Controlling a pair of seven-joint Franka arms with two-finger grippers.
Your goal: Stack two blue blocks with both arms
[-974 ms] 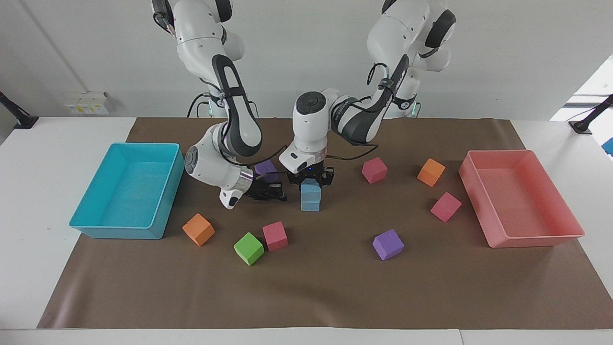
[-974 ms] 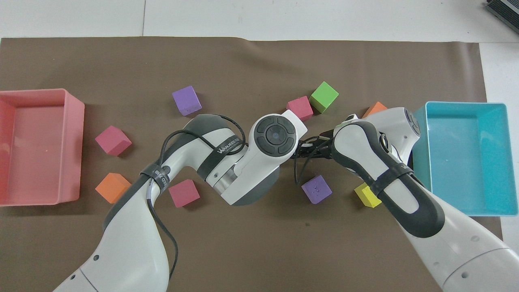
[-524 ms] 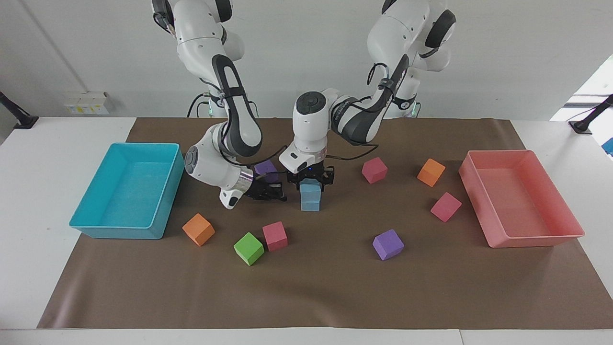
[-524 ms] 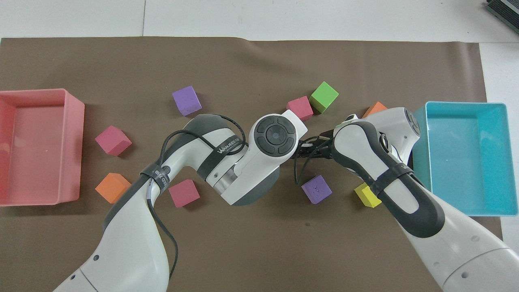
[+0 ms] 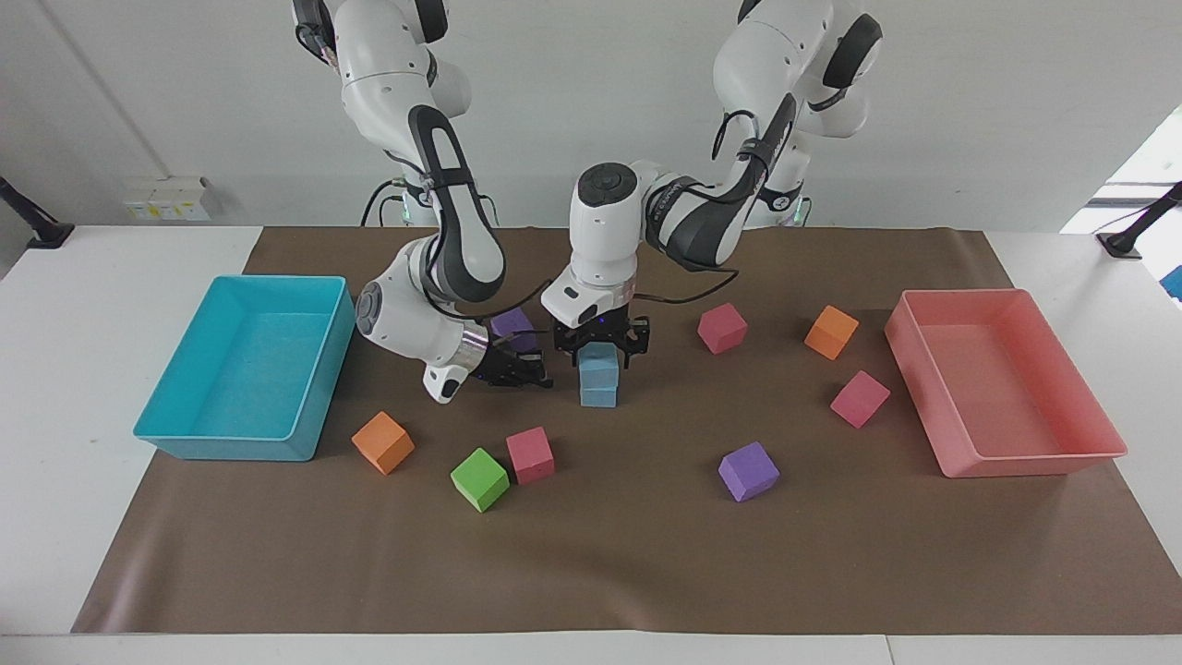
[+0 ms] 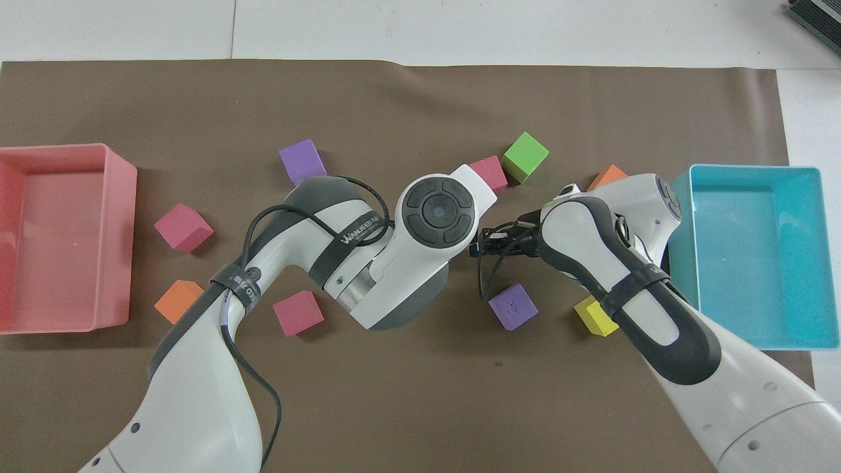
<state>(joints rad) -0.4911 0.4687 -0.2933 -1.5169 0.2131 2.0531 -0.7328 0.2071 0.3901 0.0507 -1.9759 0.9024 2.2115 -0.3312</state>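
Two light-blue blocks stand stacked mid-table, the upper block (image 5: 599,364) square on the lower block (image 5: 598,394). My left gripper (image 5: 601,350) points straight down over the stack, its fingers open on either side of the upper block's top. My right gripper (image 5: 539,373) lies low and slants downward beside the stack, toward the right arm's end of the table, shut, a small gap from the blocks. In the overhead view the left arm's wrist (image 6: 439,213) hides the stack and the left gripper; only part of the right gripper (image 6: 485,239) shows.
A purple cube (image 5: 512,324) sits just above the right gripper, nearer the robots. Orange (image 5: 382,441), green (image 5: 479,478) and pink (image 5: 530,454) cubes lie farther out. A turquoise tray (image 5: 240,436) and a pink tray (image 5: 1034,457) stand at the table's ends. A yellow cube (image 6: 593,316) lies under the right arm.
My left hand has risen a little above the stack and its wrist has shifted slightly. The two blue blocks stay stacked. The right gripper has hardly moved.
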